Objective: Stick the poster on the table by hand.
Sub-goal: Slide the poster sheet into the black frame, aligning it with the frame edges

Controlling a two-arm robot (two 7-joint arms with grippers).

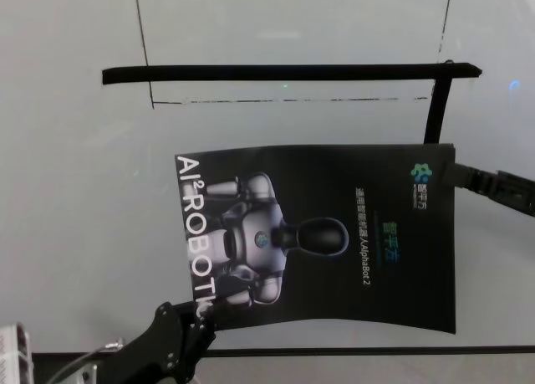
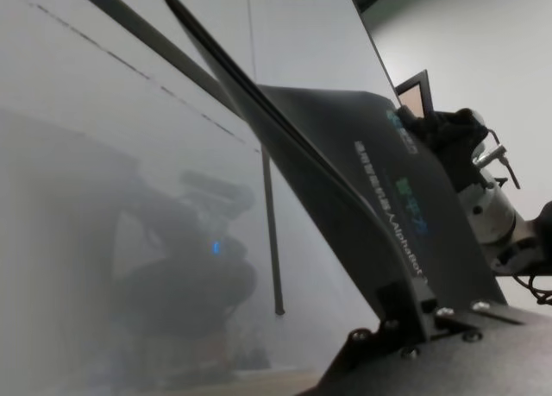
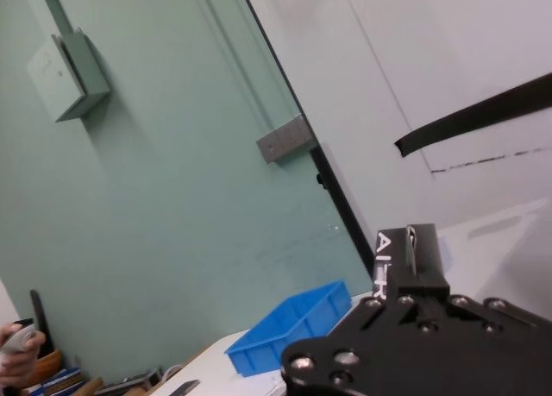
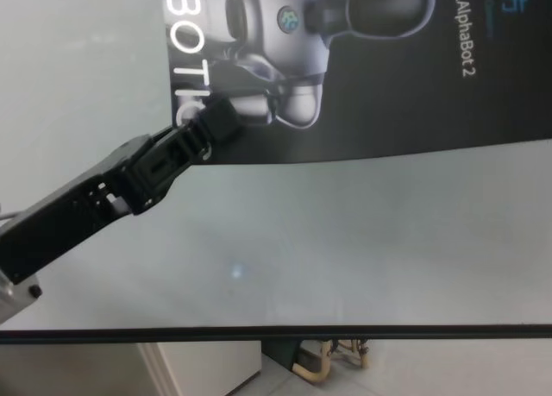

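Note:
The black poster (image 1: 334, 233) with the silver robot and white "AI²ROBOTIC" letters is stretched over the pale table (image 1: 84, 192), its near edge bowed. My left gripper (image 1: 199, 310) is shut on the poster's near left corner by the letters; it also shows in the chest view (image 4: 222, 118) and in the left wrist view (image 2: 405, 305), where the sheet (image 2: 379, 180) rises off the table. My right gripper (image 1: 456, 173) is shut on the far right corner; in the right wrist view (image 3: 421, 258) its fingers pinch the thin edge.
A long black strip (image 1: 284, 73) lies across the table beyond the poster, with a shorter strip (image 1: 435, 108) running down to the poster's far right corner. The table's dark front edge (image 4: 276, 332) is near. A blue bin (image 3: 293, 327) stands off to the side.

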